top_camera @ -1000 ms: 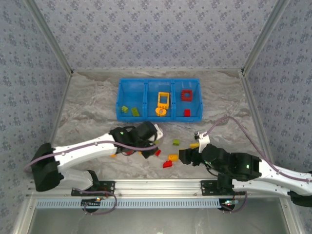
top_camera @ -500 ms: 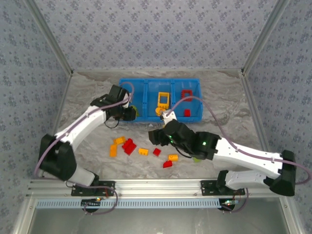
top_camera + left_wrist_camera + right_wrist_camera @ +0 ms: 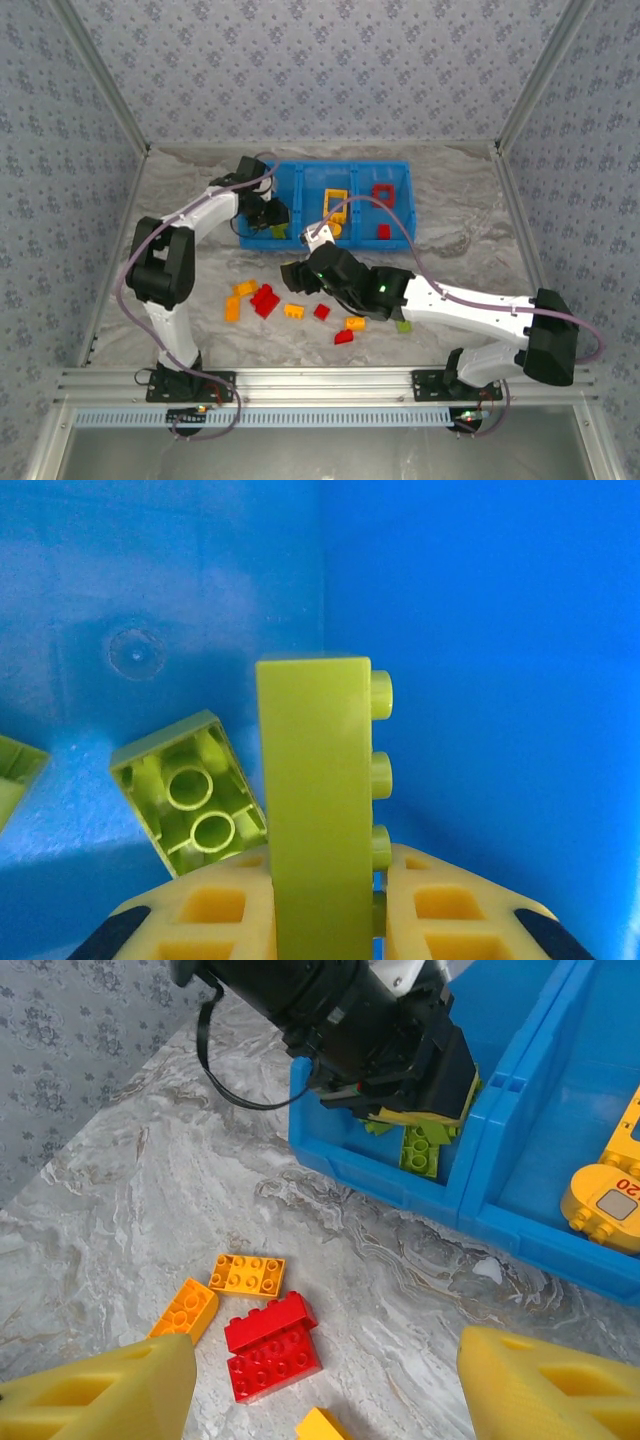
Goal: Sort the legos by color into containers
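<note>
Left pincer (image 3: 325,915): clamped tight on an upright lime green brick (image 3: 315,800), inside the left compartment of the blue bin (image 3: 300,166), beside a second lime brick (image 3: 190,800) lying underside-up. Right pincer (image 3: 325,1400): jaws spread wide with nothing between them, above the marbled counter (image 3: 120,1190), close to the red bricks (image 3: 270,1345) and two orange bricks (image 3: 248,1273) lying loose there. Bin contents: yellow pieces (image 3: 335,210) in the middle compartment, red pieces (image 3: 383,193) in the right one.
</note>
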{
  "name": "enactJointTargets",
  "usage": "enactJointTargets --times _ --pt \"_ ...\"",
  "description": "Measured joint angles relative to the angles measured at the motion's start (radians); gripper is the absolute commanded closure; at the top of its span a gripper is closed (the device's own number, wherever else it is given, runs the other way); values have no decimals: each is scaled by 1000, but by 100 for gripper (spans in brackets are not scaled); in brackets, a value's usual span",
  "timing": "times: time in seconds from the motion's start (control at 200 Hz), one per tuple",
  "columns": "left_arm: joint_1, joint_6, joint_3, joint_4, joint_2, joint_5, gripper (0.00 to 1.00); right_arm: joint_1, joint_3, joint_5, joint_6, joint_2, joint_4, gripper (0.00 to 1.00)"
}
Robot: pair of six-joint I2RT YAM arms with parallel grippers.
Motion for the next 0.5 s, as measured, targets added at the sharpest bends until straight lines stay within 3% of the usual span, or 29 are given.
enactJointTargets --times 0.08,0.275,0.5 --pt "6 -14 0 9 18 19 71 0 0 0 0 0 7 28" --pt "14 -35 0 20 22 37 47 0 0 0 0 0 7 27" --pt "14 -45 -18 23 -60 32 46 -3 0 0 0 1 5 27"
